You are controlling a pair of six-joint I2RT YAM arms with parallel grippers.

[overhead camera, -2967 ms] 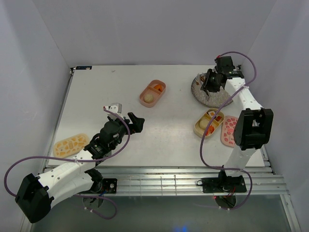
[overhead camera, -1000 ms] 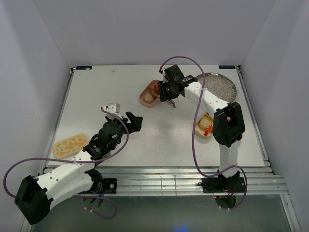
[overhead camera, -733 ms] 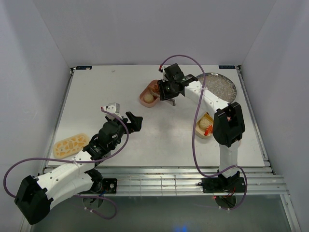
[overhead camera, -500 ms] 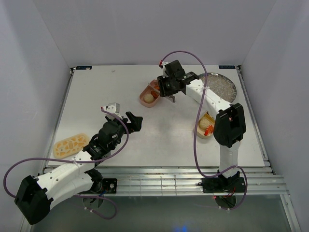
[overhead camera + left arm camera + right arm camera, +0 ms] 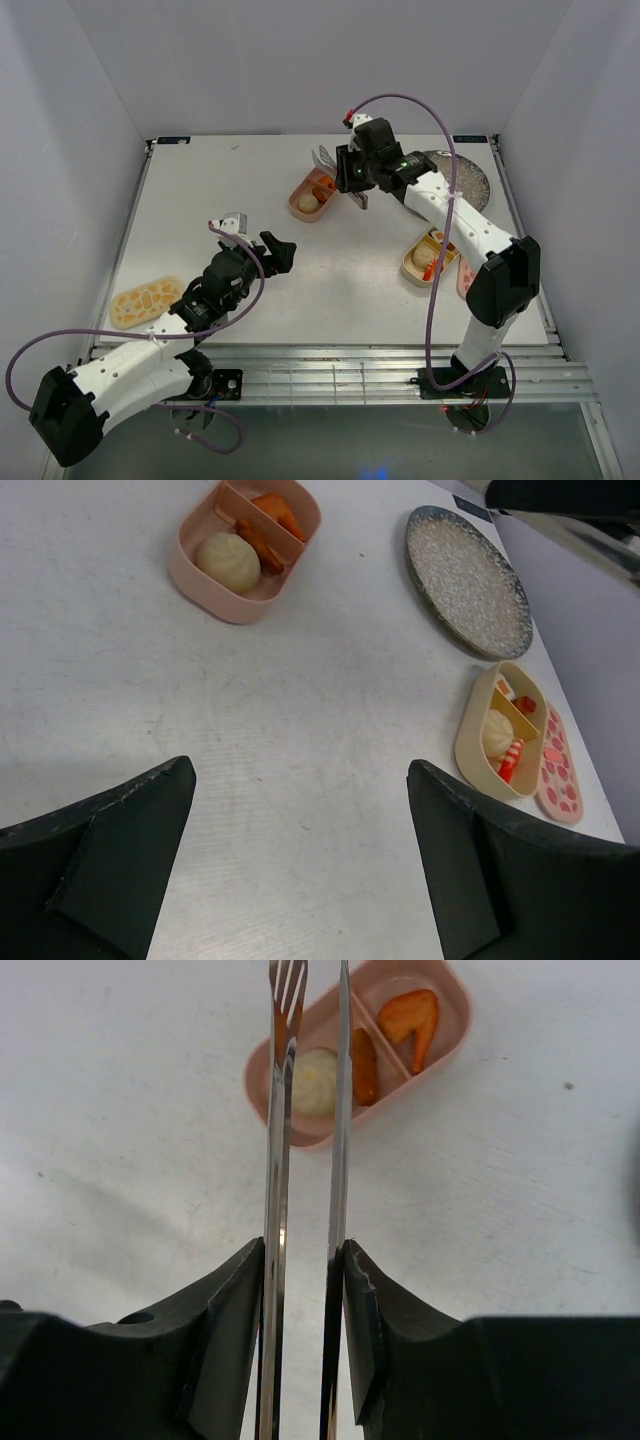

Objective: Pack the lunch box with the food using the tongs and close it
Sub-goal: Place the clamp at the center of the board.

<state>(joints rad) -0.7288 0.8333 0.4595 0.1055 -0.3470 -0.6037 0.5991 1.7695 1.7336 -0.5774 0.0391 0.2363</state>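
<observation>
My right gripper (image 5: 351, 176) (image 5: 305, 1250) is shut on the silvery tongs (image 5: 326, 158) (image 5: 338, 1110), whose two arms stand a little apart with nothing between them. Their tips hang over the far end of the pink lunch box tray (image 5: 315, 193) (image 5: 450, 1030). That tray holds a cream bun (image 5: 315, 1080) (image 5: 228, 560) and orange pieces (image 5: 415, 1015). The tan tray (image 5: 432, 256) (image 5: 470, 750) at the right holds a bun and a red-and-white piece (image 5: 510, 757). My left gripper (image 5: 275, 250) (image 5: 300, 770) is open and empty above bare table, well short of both trays.
A grey speckled plate (image 5: 470, 180) (image 5: 468, 580) lies at the back right, partly behind my right arm. The pink lid (image 5: 555, 770) lies beside the tan tray. The tan lid (image 5: 145, 302) rests at the near left edge. White walls enclose the table.
The right arm came from the plate to the pink tray, then rose with the tongs, which have narrowed slightly. The left arm has not moved.
</observation>
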